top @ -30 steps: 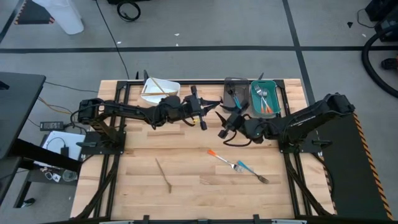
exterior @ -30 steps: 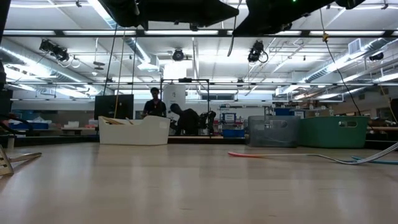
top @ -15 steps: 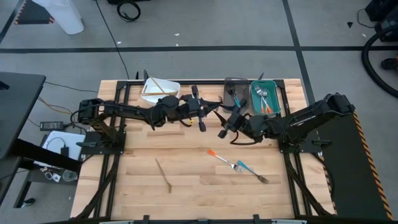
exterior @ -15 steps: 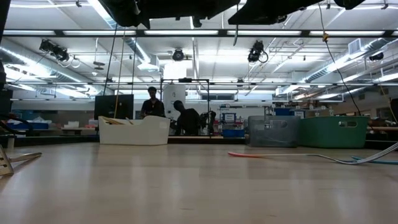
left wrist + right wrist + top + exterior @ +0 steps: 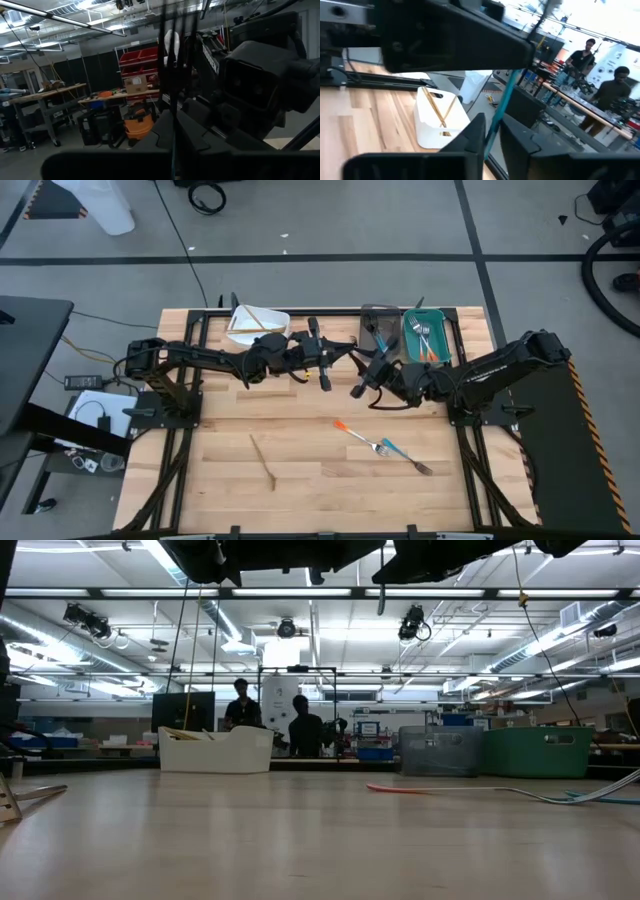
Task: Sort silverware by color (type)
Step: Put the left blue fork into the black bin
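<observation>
A blue-handled fork (image 5: pixel 512 80) hangs in the air above the table's far middle, between my two grippers. My left gripper (image 5: pixel 338 360) reaches in from the table's left and is shut on the fork, whose dark tines (image 5: pixel 175 47) stand out beyond its fingers. My right gripper (image 5: pixel 364 376) comes in from the right, and its fingers have closed on the fork's blue handle. Another blue fork (image 5: pixel 405 454), an orange-handled fork (image 5: pixel 352 433) and a thin gold utensil (image 5: pixel 265 461) lie flat on the table nearer the front. My left gripper holds the fork by its thin shaft (image 5: pixel 173 150), which runs out from between the fingers with the tines beyond them. The gripper's own dark body hides the exact place of contact. The fork is clear of the table. My right gripper pinches the blue handle (image 5: pixel 492 131) between its two fingers (image 5: pixel 476 134). The handle runs on past the fingertips, slanting toward the left gripper. The fork is lifted clear of the table.
Along the far edge stand a white bin (image 5: pixel 258 323) with gold utensils, a grey bin (image 5: pixel 377 328) and a teal bin (image 5: pixel 425 338) with forks. People stand in the room beyond the table (image 5: pixel 300 730).
My right gripper's fingers have closed in on the fork's blue handle. My left gripper has risen slightly and kept its hold on the fork.
</observation>
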Motion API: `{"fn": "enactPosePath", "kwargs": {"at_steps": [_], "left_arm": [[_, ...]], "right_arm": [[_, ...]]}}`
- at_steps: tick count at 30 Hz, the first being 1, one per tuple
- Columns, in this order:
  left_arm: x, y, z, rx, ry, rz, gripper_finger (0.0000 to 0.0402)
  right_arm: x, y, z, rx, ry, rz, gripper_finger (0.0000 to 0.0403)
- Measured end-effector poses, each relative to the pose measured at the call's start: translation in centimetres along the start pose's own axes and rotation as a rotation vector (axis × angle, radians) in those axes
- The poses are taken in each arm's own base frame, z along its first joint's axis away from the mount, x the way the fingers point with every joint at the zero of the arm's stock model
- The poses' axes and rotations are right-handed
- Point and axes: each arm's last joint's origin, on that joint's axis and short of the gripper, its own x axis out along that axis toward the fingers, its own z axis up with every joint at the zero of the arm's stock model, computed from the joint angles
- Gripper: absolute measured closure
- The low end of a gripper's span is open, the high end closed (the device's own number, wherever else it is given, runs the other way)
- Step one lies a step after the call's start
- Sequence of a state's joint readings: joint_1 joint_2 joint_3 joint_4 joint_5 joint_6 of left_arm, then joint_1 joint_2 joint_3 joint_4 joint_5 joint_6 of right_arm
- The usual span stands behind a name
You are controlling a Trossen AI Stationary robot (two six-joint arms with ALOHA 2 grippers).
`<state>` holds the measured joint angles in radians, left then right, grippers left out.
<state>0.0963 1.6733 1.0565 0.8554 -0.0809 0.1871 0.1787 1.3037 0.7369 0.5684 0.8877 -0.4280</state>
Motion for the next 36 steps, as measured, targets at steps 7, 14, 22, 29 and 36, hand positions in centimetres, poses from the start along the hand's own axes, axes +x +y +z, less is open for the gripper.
{"fn": "enactPosePath", "kwargs": {"at_steps": [7, 14, 22, 29, 36], "left_arm": [[0.0, -0.1, -0.3, 0.015, 0.041, -0.008, 0.0359], [-0.4, 0.7, -1.0, 0.032, 0.182, -0.013, 0.0303], [-1.3, 0.9, -1.8, 0.04, 0.368, -0.039, 0.0298], [-2.0, 0.4, -3.1, 0.049, 0.523, -0.077, 0.0299], [-3.0, -0.9, -4.2, 0.065, 0.679, -0.138, 0.0299]], "right_arm": [[0.0, 0.0, 0.0, -0.002, 0.007, -0.01, 0.0391], [-0.2, 0.1, -0.1, -0.012, 0.029, -0.034, 0.0385], [-0.4, 0.2, -0.5, -0.051, 0.066, -0.029, 0.0385], [-0.1, 0.0, -1.2, -0.059, 0.114, -0.037, 0.0385], [1.1, -0.9, -2.4, -0.042, 0.178, -0.058, 0.0385]]}}
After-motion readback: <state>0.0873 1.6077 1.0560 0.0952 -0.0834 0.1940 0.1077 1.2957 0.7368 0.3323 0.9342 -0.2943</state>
